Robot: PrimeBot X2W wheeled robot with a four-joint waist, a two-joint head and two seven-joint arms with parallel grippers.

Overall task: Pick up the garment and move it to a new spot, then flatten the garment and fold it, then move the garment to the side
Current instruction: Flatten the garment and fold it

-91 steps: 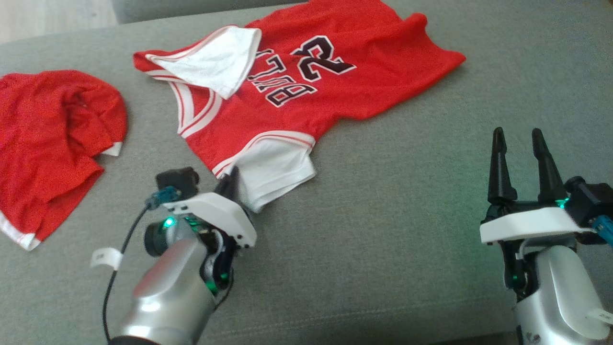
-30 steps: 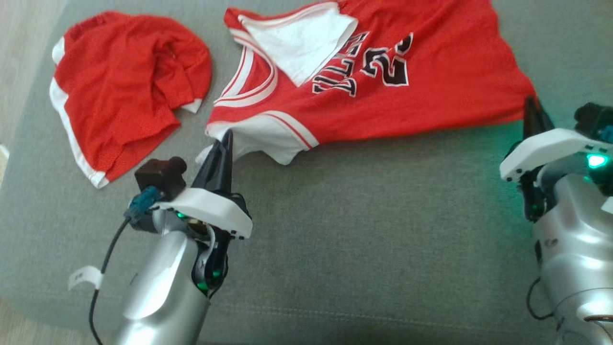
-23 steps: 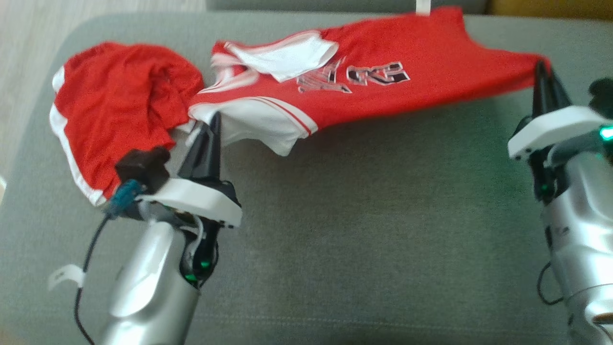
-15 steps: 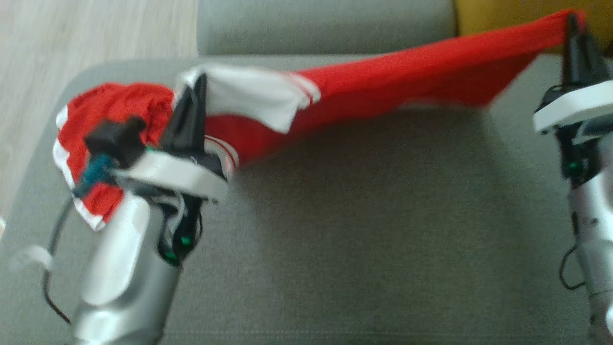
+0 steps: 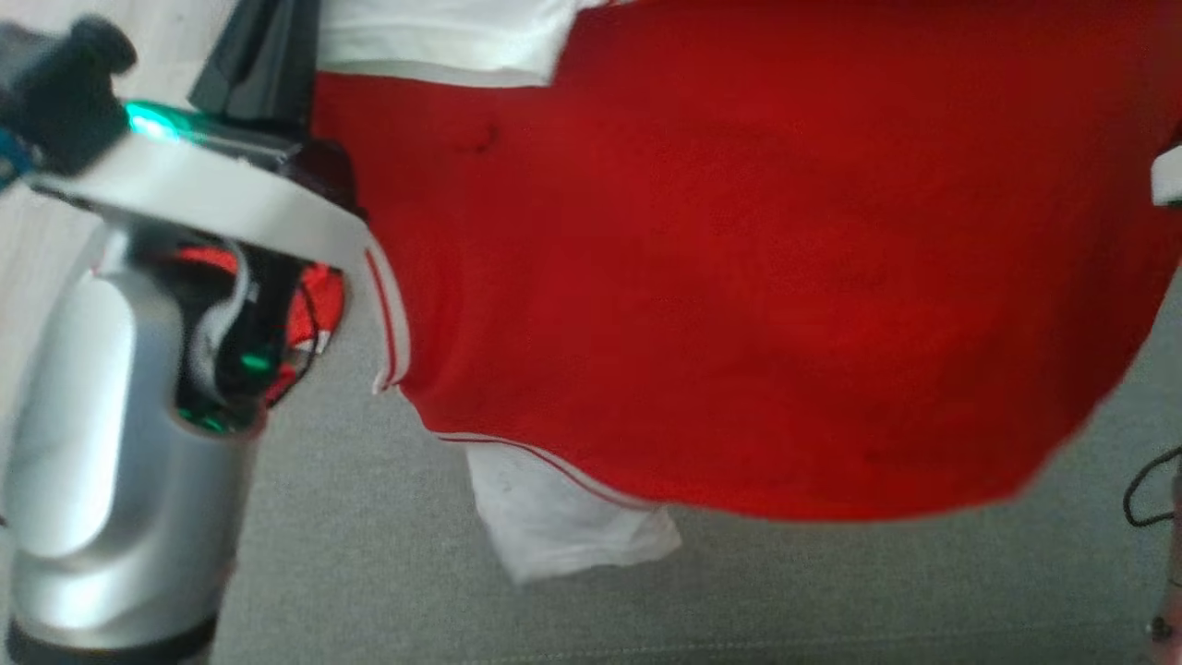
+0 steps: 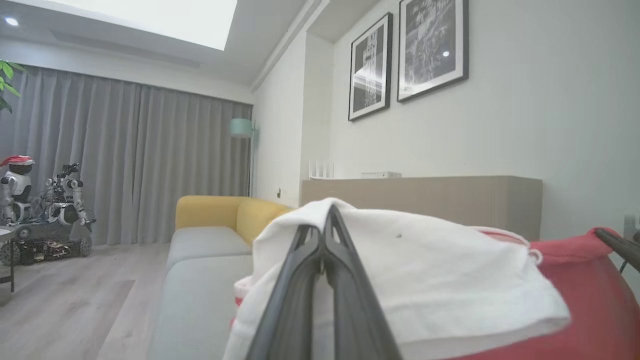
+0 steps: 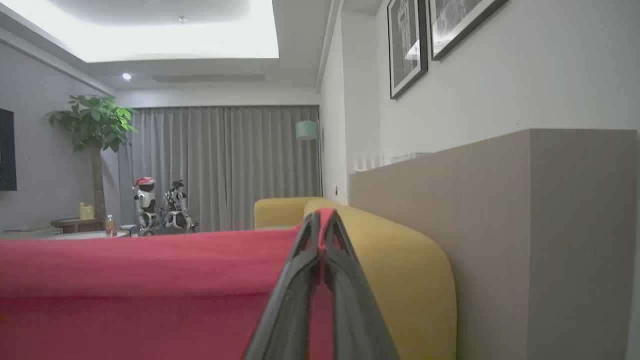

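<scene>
A living room with grey curtains and framed pictures; the seat of a grey sofa (image 5: pixel 369 573) serves as the work surface. The garment (image 5: pixel 739 277), a red jersey with white sleeves, hangs in the air above the sofa seat, spread like a curtain between 2 tools. Its lower edge and 1 white sleeve (image 5: pixel 563 526) dangle over the seat.

The left tool (image 6: pixel 325 220) is fully closed, pinching white sleeve cloth at the top edge. The right tool (image 7: pixel 320 220) is fully closed too, on a red corner of that edge.

This looks like the carrying step to a new spot. To do it well, both tools should travel level and the same way apart, so the cloth neither sags nor slips. Over bare sofa seat, the dangling edge should land first, then the top be drawn back to lay the jersey flat.

A second red cloth (image 5: pixel 319 296) lies on the sofa's left part, behind the left arm; the landing should avoid it. A yellow sofa section (image 7: pixel 400 260) stands beyond the grey sofa.
</scene>
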